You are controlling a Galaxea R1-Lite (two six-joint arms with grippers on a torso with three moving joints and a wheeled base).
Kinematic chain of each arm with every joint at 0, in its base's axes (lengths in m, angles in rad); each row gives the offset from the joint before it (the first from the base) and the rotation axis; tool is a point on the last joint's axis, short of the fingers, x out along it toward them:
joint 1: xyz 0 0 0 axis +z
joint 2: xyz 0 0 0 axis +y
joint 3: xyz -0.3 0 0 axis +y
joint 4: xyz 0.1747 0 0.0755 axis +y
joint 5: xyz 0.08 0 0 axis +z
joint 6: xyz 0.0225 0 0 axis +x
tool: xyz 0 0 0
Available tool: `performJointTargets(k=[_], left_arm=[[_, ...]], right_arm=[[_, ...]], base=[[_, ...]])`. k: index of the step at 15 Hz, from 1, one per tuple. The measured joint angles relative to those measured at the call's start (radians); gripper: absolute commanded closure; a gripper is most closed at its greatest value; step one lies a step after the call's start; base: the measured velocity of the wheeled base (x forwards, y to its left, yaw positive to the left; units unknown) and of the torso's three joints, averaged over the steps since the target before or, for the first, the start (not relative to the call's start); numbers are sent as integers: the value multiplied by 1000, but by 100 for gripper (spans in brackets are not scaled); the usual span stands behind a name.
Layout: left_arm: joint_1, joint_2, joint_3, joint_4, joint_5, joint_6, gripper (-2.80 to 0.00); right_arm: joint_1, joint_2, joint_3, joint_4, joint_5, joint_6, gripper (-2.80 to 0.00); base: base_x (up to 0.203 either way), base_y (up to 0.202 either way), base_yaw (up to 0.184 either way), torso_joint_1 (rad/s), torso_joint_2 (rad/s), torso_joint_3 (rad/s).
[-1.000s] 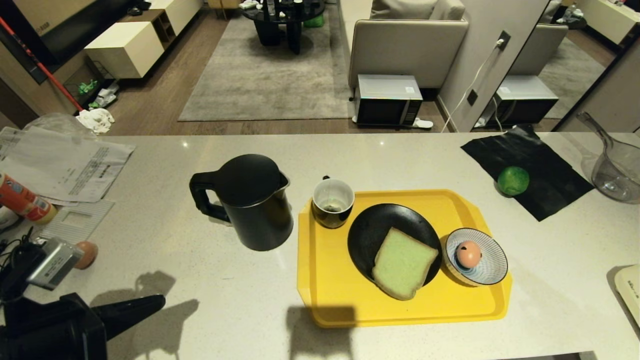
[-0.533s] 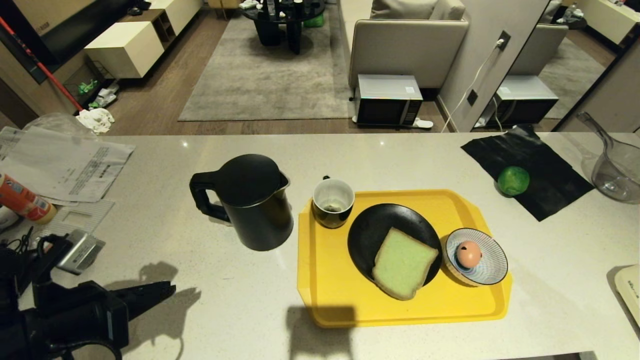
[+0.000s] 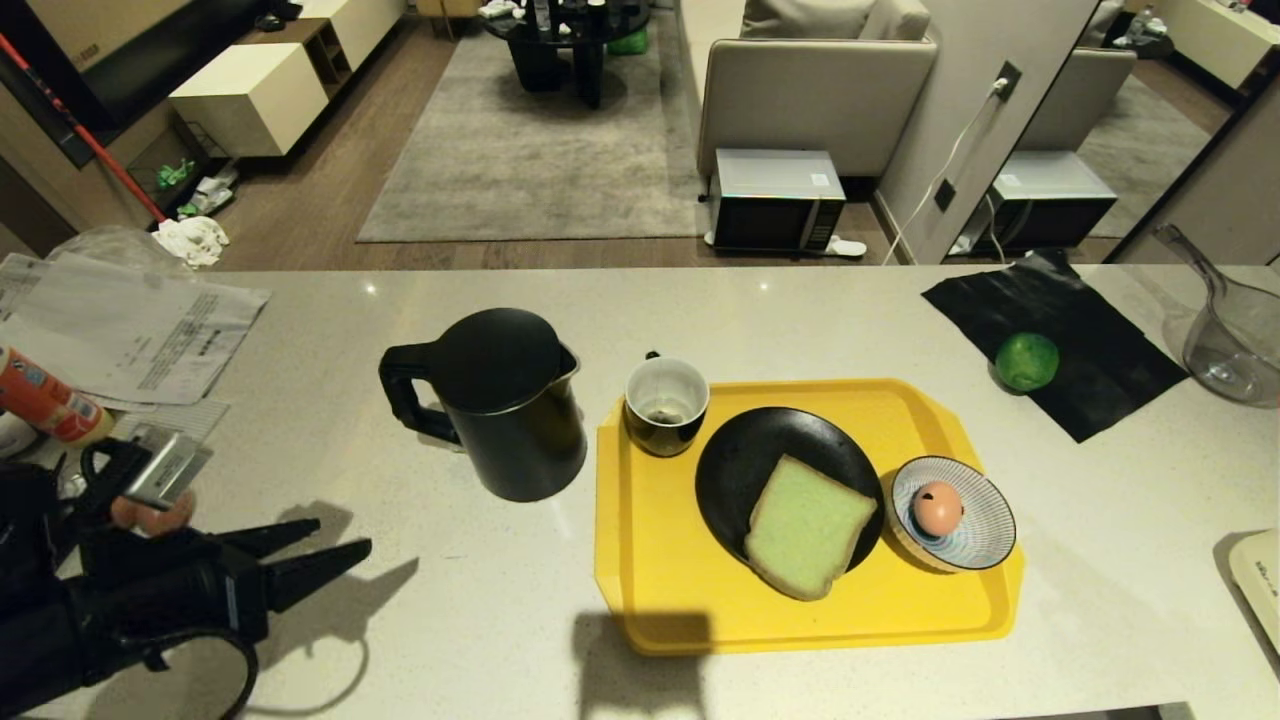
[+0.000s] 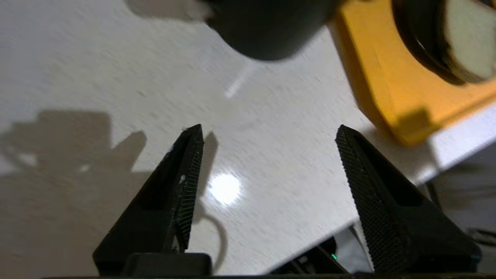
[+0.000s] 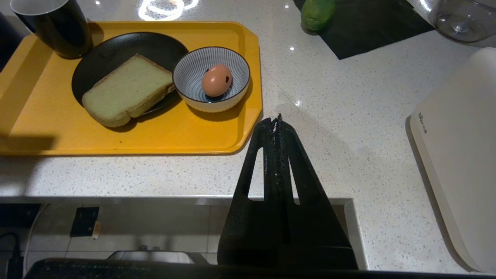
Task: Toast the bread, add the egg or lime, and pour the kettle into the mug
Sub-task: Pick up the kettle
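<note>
The black kettle (image 3: pixel 500 405) stands left of the yellow tray (image 3: pixel 650 560), handle pointing left. On the tray are the mug (image 3: pixel 666 405), a black plate (image 3: pixel 740 460) with the bread (image 3: pixel 805 525), and a striped bowl (image 3: pixel 985 520) holding the egg (image 3: pixel 937 507). The lime (image 3: pixel 1026 361) lies on a black cloth at the far right. My left gripper (image 3: pixel 343 537) hovers open and empty over the counter, short of the kettle (image 4: pixel 271 27) and to its front left. My right gripper (image 5: pixel 277 118) is shut and empty near the counter's front edge, right of the tray (image 5: pixel 240 135).
Papers (image 3: pixel 130 330), an orange bottle (image 3: pixel 45 400) and a brown egg (image 3: pixel 150 515) crowd the counter's left end by my left arm. A clear pitcher (image 3: pixel 1235 340) stands at the far right. A white appliance (image 5: pixel 457 147) sits at the right front edge.
My left arm has come further over the counter toward the kettle, and its fingers have spread from shut to open. Nothing on the counter has moved.
</note>
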Motion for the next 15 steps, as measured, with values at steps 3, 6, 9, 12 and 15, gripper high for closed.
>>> performJointTargets(k=[3, 6, 9, 12, 15], left_arm=[[31, 65, -44, -71, 45, 9, -280], [36, 128, -80, -141, 78, 31, -280], [11, 190, -120, -184, 95, 42, -280], [-30, 265, -200, -193, 110, 65, -280], [-54, 330, -274, -198, 121, 67, -280]], right_arm=[[0, 0, 0, 0, 0, 0, 0], [0, 0, 0, 0, 0, 0, 0], [0, 0, 0, 0, 0, 0, 0], [0, 0, 0, 0, 0, 0, 0], [0, 0, 0, 0, 0, 0, 0]], base=[[0, 0, 0, 0, 0, 0], [0, 0, 0, 0, 0, 0], [0, 0, 0, 0, 0, 0], [0, 0, 0, 0, 0, 0], [0, 0, 0, 0, 0, 0]])
